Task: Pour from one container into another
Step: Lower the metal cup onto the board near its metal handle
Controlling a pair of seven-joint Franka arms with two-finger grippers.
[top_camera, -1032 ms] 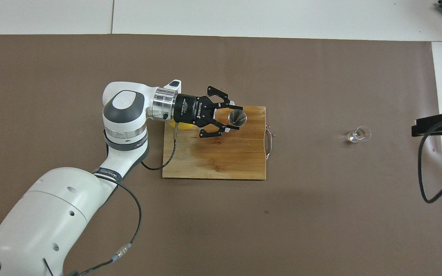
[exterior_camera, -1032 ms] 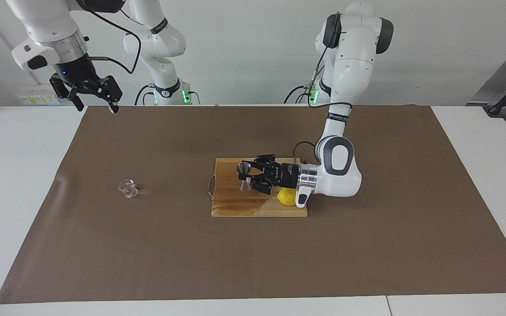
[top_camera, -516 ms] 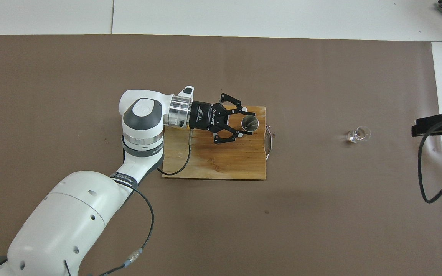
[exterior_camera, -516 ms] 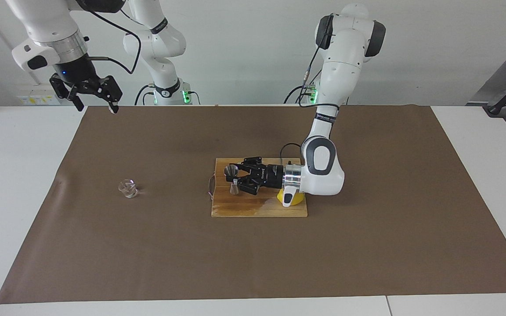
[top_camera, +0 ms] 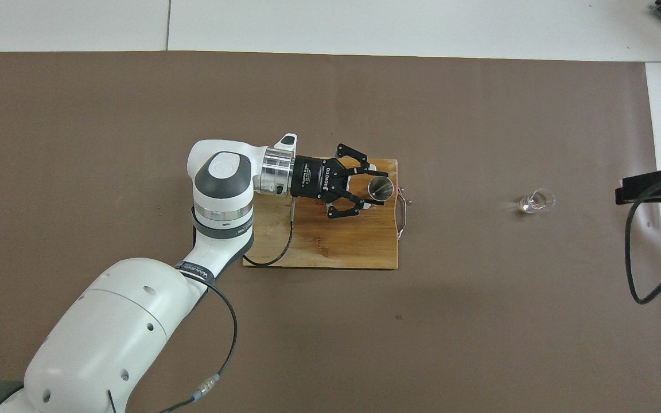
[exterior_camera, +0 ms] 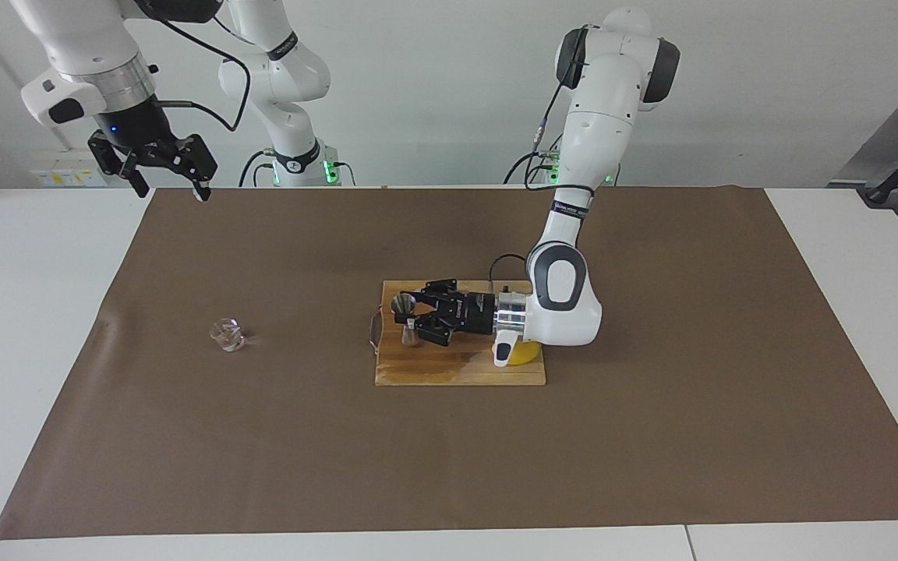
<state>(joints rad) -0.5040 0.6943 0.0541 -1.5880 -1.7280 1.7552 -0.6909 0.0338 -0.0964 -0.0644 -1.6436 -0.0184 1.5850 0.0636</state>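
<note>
The steel jigger [exterior_camera: 403,305] is upright at the wooden cutting board's [exterior_camera: 457,372] end toward the right arm. Its foot is on or just above the wood. My left gripper [exterior_camera: 411,319] lies level over the board and is shut on the jigger's waist. In the overhead view the jigger's open cone [top_camera: 380,187] shows between the left gripper's [top_camera: 375,190] fingers. The small clear glass cup [exterior_camera: 227,335] stands alone on the brown mat toward the right arm's end, and shows in the overhead view [top_camera: 536,201] too. My right gripper [exterior_camera: 168,178] waits high over the mat's corner, open and empty.
A yellow lemon [exterior_camera: 526,355] lies on the board under the left arm's wrist. The board [top_camera: 336,246] has a wire handle [top_camera: 402,209] on the end toward the cup. A brown mat [exterior_camera: 449,467] covers the table. The right gripper's edge and cable [top_camera: 652,189] show beside the cup.
My left gripper has carried the jigger along the board toward the right arm's end and lowered it. The cup and the right arm have not moved.
</note>
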